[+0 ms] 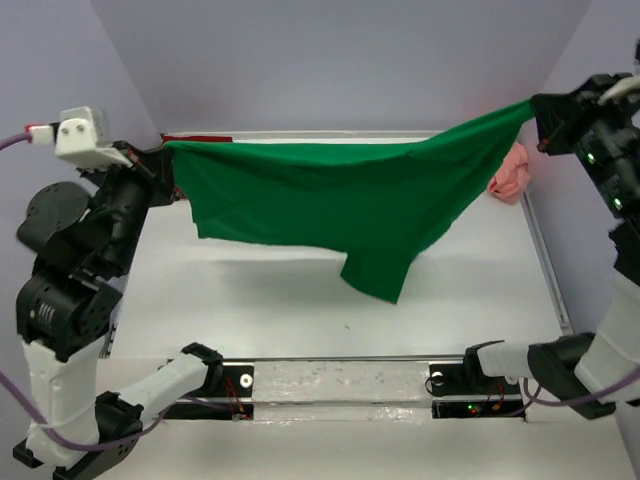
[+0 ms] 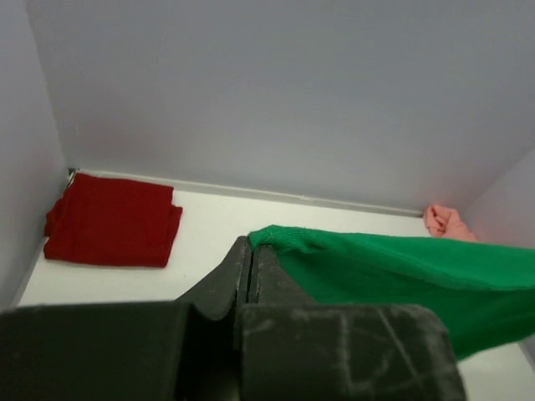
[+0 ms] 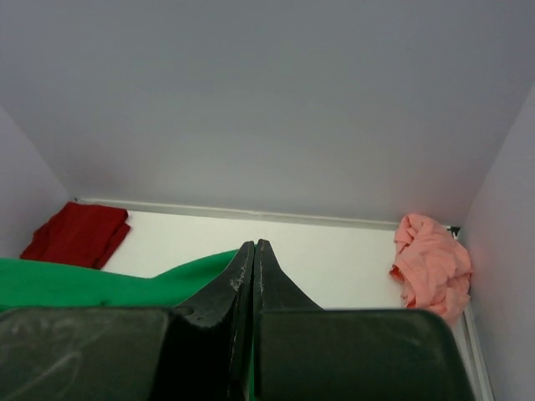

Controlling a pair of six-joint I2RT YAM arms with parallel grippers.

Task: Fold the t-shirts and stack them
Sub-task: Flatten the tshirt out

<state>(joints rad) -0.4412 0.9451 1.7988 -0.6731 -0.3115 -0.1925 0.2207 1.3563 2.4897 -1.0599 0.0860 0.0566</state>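
The left hand (image 2: pixel 251 251) and the right hand (image 3: pixel 253 251) were each clamped on a corner of the green t-shirt (image 1: pixel 330 200), stretched hand to hand above the counter (image 1: pixel 250 300) with its body hanging below them, while beyond the left lay the folded red t-shirt (image 2: pixel 113 221), beyond the right the crumpled pink t-shirt (image 3: pixel 430 263).

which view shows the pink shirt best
Right wrist: the pink shirt lies crumpled in the far right corner, nearly whole. Top external shows it partly behind the green shirt; left wrist catches only a small piece at its right edge.
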